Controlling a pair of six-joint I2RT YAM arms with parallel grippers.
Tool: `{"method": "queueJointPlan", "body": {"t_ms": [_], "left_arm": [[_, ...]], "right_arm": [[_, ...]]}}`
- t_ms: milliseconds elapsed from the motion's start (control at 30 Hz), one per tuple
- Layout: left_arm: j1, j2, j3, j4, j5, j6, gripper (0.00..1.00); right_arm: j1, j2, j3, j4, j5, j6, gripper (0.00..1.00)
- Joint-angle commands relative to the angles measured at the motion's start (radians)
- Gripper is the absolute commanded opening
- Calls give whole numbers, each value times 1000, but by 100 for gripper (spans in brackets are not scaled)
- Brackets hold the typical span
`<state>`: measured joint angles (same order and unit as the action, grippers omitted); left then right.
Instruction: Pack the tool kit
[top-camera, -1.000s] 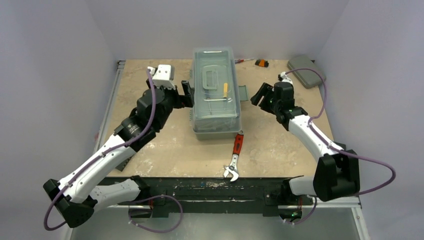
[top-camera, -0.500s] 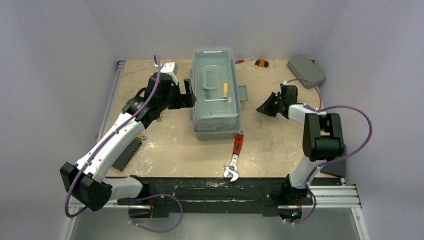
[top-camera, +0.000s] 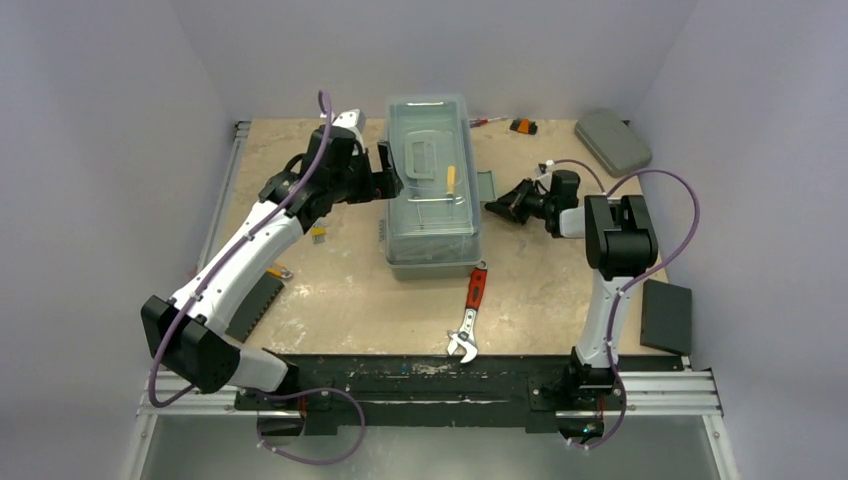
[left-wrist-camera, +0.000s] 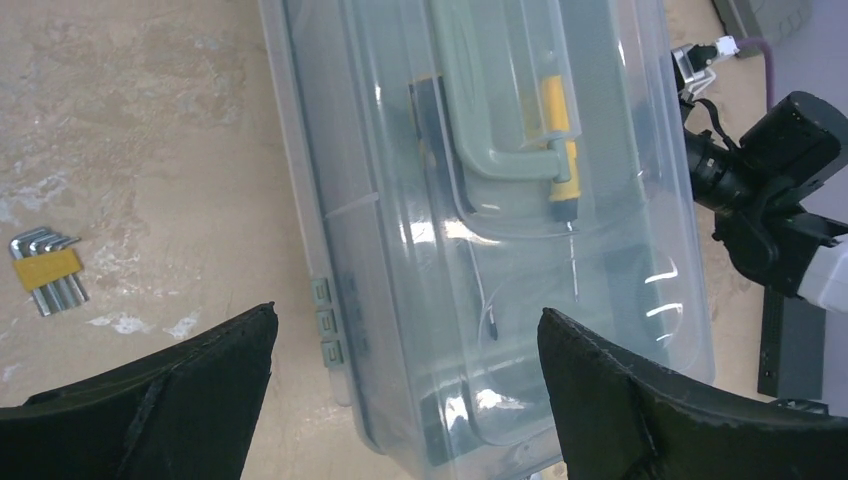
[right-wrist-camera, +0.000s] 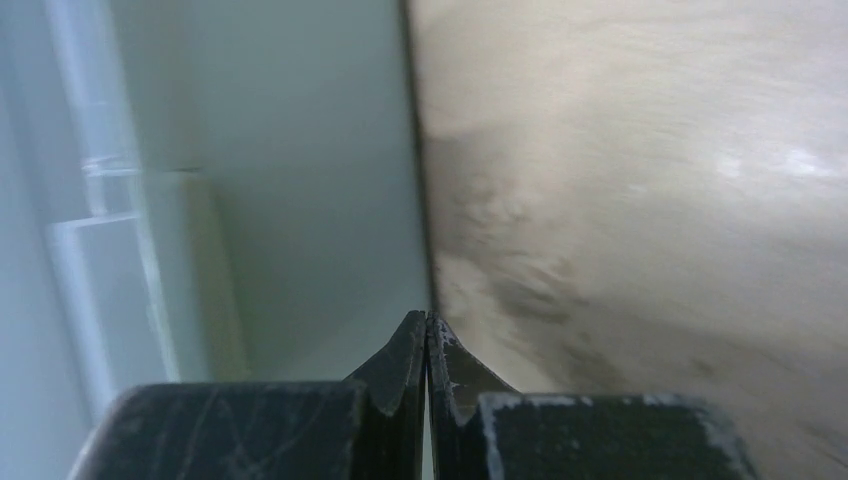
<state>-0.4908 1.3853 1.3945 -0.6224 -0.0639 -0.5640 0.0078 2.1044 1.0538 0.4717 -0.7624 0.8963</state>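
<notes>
Table (top-camera: 560, 270): right gripper (top-camera: 497, 208) closed, nearer toolbox (top-camera: 430, 232).

A worn, mottled beige tabletop (top-camera: 350, 300) is enclosed by pale lavender walls (top-camera: 100, 120) at left, rear and right of the frame, under even light.
</notes>
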Motion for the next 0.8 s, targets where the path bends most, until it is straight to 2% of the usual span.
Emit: {"method": "queueJointPlan", "body": {"t_ms": [0, 100, 233, 300, 567, 667, 767], "left_arm": [[11, 51, 101, 17, 57, -27, 99], [15, 124, 178, -19, 59, -29, 99], [21, 235, 296, -73, 88, -24, 99], [28, 287, 340, -94, 97, -21, 99], [51, 421, 394, -116, 119, -17, 99], [53, 452, 394, -107, 141, -13, 99], [52, 477, 402, -111, 152, -7, 99]], "right_arm": [[21, 14, -9, 474, -239, 280, 0], [37, 42, -10, 712, -291, 476, 0], [63, 117, 25, 1114, -341, 809, 0], [76, 158, 56, 1229, -352, 897, 0], [84, 109, 30, 1158, -358, 842, 0], [91, 59, 18, 914, -349, 655, 0], [105, -1, 46, 544, -309, 387, 0]]}}
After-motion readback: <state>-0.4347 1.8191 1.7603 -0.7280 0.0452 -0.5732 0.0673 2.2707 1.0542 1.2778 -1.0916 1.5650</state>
